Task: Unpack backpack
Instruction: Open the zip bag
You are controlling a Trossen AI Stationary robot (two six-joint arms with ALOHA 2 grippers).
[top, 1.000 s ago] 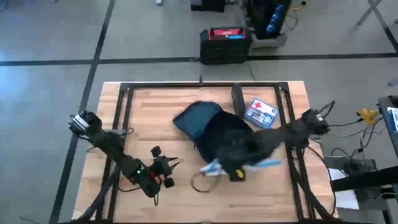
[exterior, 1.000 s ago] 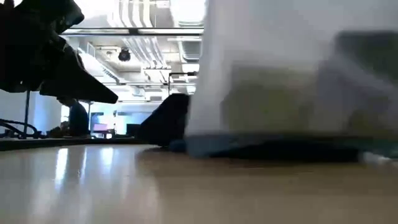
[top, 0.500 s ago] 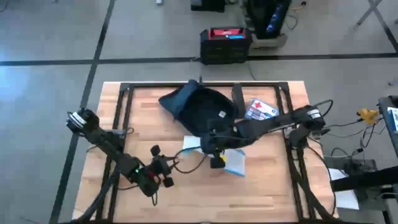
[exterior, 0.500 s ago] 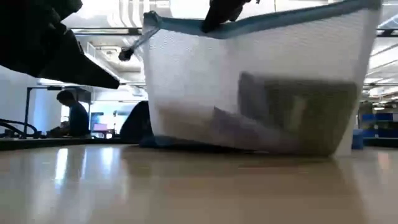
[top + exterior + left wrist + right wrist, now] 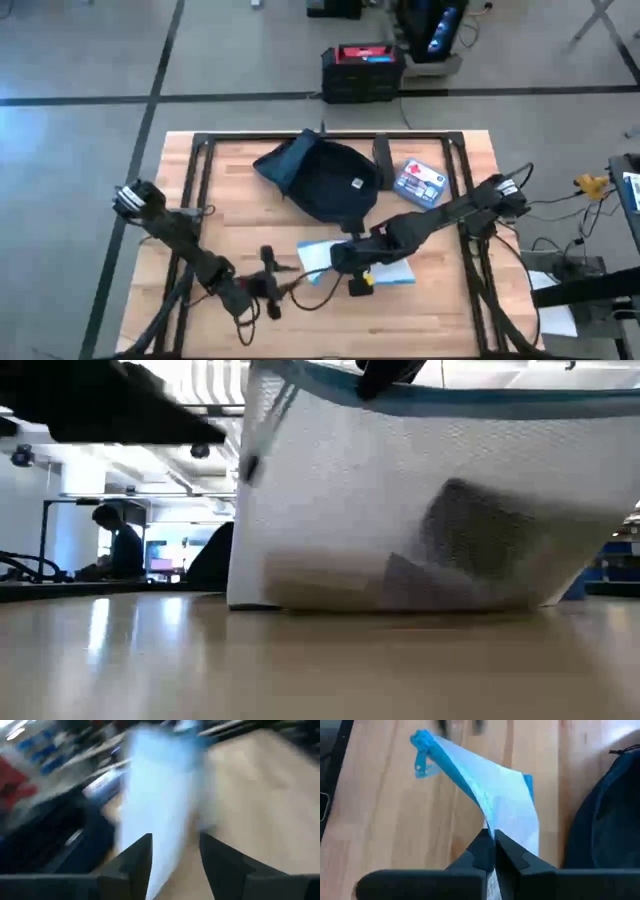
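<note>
The dark navy backpack [image 5: 322,180] lies on the table's far middle, its logo patch [image 5: 356,183] facing up; a corner of it shows in the right wrist view [image 5: 607,815]. A white mesh pouch with a blue zip edge [image 5: 372,268] [image 5: 420,500] [image 5: 507,795] stands near the table's middle, in front of the backpack. My right gripper [image 5: 350,266] [image 5: 493,851] is shut on it. My left gripper [image 5: 283,290] [image 5: 175,852] is open, just left of the pouch [image 5: 160,795] and pointing at it, touching nothing. My right gripper pinches the pouch's blue zip edge [image 5: 489,822] between its two fingers, coming from above [image 5: 385,374]. The pouch hangs below the fingers, tilted, with its bottom edge [image 5: 330,602] on the table. Its zip pull [image 5: 422,760] dangles free at the far end of the edge.
A small blue-white box [image 5: 420,182] and a dark oblong thing [image 5: 382,158] lie right of the backpack. Black frame rails [image 5: 200,190] run along the table's sides. A black case [image 5: 362,72] stands on the floor beyond the far edge. A person [image 5: 115,545] sits in the room behind.
My right gripper has drawn the pouch out of the backpack toward the table's middle and set its bottom down. The backpack has slid back toward the far edge and lies flatter. My left gripper has moved toward the near edge and right, closer to the pouch.
</note>
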